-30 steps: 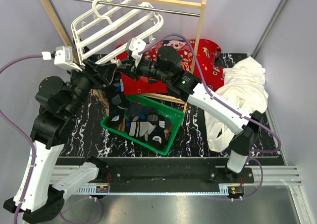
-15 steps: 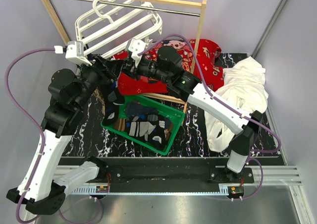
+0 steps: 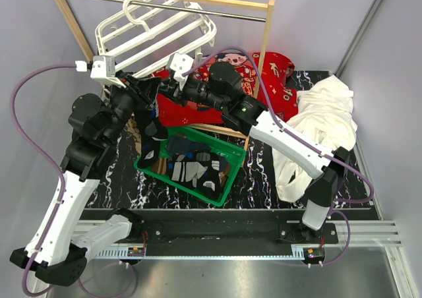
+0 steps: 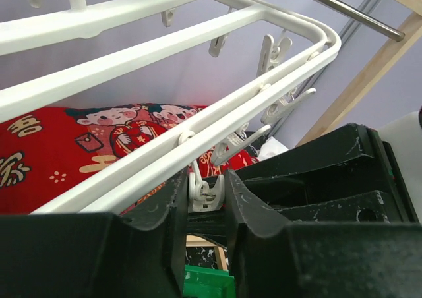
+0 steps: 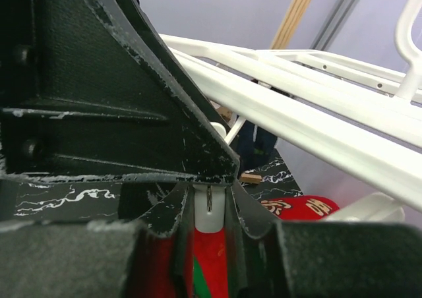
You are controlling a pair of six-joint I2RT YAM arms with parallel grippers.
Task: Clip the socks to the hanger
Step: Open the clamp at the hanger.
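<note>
Top external view: white drying hanger [image 3: 158,31] hooked on the metal rod [image 3: 217,9] of a wooden rack [image 3: 66,11], tilted down toward the arms, bringing lower rail and clips within reach. Below, on the black marbled desk [image 3: 115,179], a green basket [image 3: 231,154] holding the socks [image 3: 191,169] not yet hung. One dark sock [image 3: 153,125] raised over the basket's left end, just under both hands, presumably lifted there for clipping; means of support: cannot tell. Left wrist view: left hand [image 4: 206,202] clenched about a dangling clip [image 4: 206,187] on the hanger's outer rail, fingers pressed to either side, probably to steady it or squeeze it open. Right wrist view: right hand [image 5: 210,202] likewise clenched on a white clip [image 5: 209,220], wire spring visible between the fingers; possibly the same clip met from the opposite side, but cannot tell. Compared with one second back: left arm shifted slightly inward, hand still at the hanger's lower rail, dark sock drawn slightly higher; right arm and basket unmoved. Compared with half a second back: almost nothing altered beyond a slight settling of the left elbow.
</note>
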